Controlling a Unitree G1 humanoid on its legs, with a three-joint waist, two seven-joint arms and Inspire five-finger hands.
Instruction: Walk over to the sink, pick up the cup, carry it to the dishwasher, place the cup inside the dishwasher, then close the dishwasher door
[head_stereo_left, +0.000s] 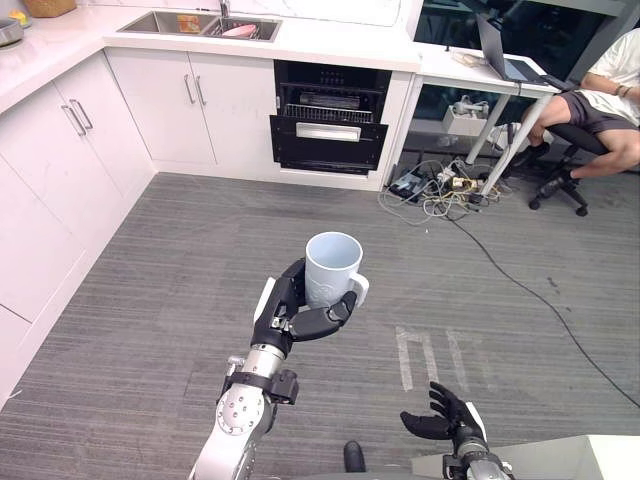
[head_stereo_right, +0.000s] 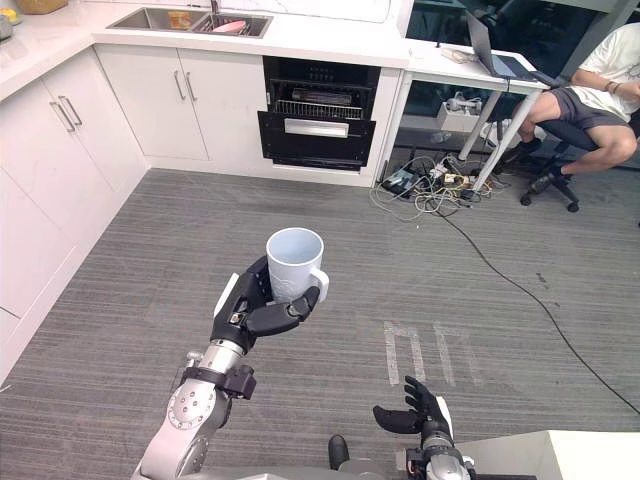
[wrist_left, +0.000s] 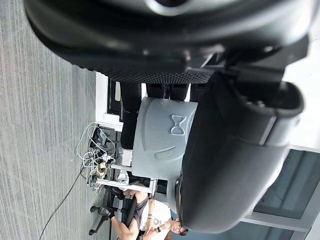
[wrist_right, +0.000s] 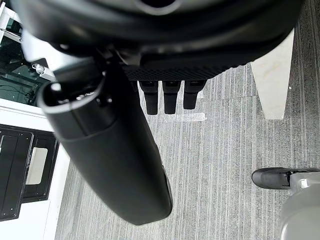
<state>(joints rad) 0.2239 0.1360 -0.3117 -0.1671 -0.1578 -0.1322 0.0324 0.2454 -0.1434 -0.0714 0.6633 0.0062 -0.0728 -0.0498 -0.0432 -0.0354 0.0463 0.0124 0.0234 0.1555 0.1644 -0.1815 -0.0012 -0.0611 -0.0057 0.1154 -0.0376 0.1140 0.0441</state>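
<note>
My left hand (head_stereo_left: 292, 315) holds a pale blue-grey cup (head_stereo_left: 331, 267) upright over the grey floor, fingers and thumb curled round its body; the cup (wrist_left: 162, 138) fills the space between thumb and fingers in the left wrist view. The cup's mouth faces up and looks empty. Far ahead, the dishwasher (head_stereo_left: 330, 118) stands in the white cabinet run with its door open and a rack showing. Left of it, the sink (head_stereo_left: 200, 24) is set in the white counter. My right hand (head_stereo_left: 443, 413) hangs low at the bottom, fingers relaxed and holding nothing.
White cabinets (head_stereo_left: 60, 170) line the left side and the back. A desk (head_stereo_left: 480, 75) with a laptop stands right of the dishwasher, a tangle of cables (head_stereo_left: 435, 185) under it. A person (head_stereo_left: 600, 100) sits on a chair at the far right. A cable (head_stereo_left: 520, 290) crosses the floor.
</note>
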